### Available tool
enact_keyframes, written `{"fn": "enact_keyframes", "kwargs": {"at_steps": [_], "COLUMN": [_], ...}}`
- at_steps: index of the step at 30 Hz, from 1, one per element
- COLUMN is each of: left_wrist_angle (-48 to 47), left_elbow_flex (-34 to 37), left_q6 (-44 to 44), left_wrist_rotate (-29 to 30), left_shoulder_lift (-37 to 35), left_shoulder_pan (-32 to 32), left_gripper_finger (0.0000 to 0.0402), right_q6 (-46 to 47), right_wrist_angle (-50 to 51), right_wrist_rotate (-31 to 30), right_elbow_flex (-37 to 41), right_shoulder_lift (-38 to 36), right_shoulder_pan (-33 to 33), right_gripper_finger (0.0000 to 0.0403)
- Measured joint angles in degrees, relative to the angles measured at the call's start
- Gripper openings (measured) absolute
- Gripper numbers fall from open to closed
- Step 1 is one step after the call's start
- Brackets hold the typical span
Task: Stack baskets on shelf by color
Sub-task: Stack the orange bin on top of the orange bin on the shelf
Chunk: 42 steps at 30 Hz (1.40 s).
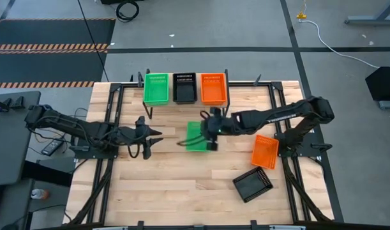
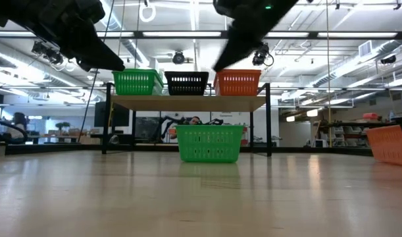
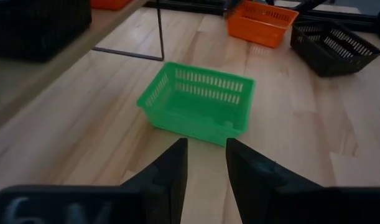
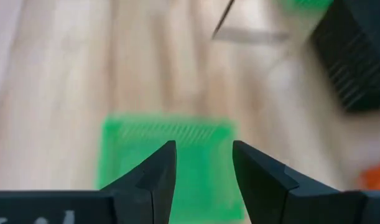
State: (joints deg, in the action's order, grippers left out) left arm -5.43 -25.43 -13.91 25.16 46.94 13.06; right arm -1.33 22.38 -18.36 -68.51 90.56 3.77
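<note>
Below the shelf (image 1: 185, 97) on the tabletop, seen from above, a loose green basket (image 1: 196, 137) lies just in front of the shelf's middle, its long axis running toward the shelf. The right gripper (image 1: 212, 134) hangs over its right wall, clearly nearer than the left gripper (image 1: 151, 137), which waits to the basket's left, apart from it. An orange basket (image 1: 265, 151) and a black basket (image 1: 253, 184) lie farther right.

From table height, the green basket sits upright on the wood, mouth up, under the shelf's plank, a short wall facing the camera.

Past the left wrist's fingers (image 3: 171, 171), parted a little and holding nothing, the basket lies ahead with a long wall toward them.

Through the right wrist, the jaws stand partly open and empty, straddling the green basket directly beneath. I judge the right arm to be passing over it, not descending to grip.
</note>
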Motion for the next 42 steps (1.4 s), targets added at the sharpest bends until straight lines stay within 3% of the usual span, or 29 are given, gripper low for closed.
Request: {"fn": "enact_keyframes", "kwargs": {"at_steps": [9,19,30,36,42], "left_wrist_angle": [1.66,1.66,1.68,1.96,9.26], "left_elbow_flex": [0.04,0.04,0.04,0.04,0.02], "left_q6": [1.04,-1.66,-1.97,-1.96,-0.59], "left_wrist_rotate": [0.34,0.34,0.23,0.1,0.08], "left_shoulder_lift": [0.04,0.04,4.51,7.39,10.79], "left_shoulder_pan": [0.8,0.8,0.8,0.8,2.9], "left_gripper_finger": [0.0117,0.0117,0.0117,0.0117,0.0117], "right_q6": [15.18,45.48,60.34,65.83,66.32], "right_wrist_angle": [30.24,49.39,52.22,51.98,52.25], "right_wrist_rotate": [8.7,14.17,14.49,9.64,8.11], "right_elbow_flex": [0.0,0.0,0.0,0.0,2.12], "right_shoulder_lift": [-3.36,-5.11,-5.11,-5.09,-5.07], "right_shoulder_pan": [6.07,15.65,25.43,28.88,30.66], "right_gripper_finger": [0.0165,0.0165,0.0165,0.0165,0.0165]}}
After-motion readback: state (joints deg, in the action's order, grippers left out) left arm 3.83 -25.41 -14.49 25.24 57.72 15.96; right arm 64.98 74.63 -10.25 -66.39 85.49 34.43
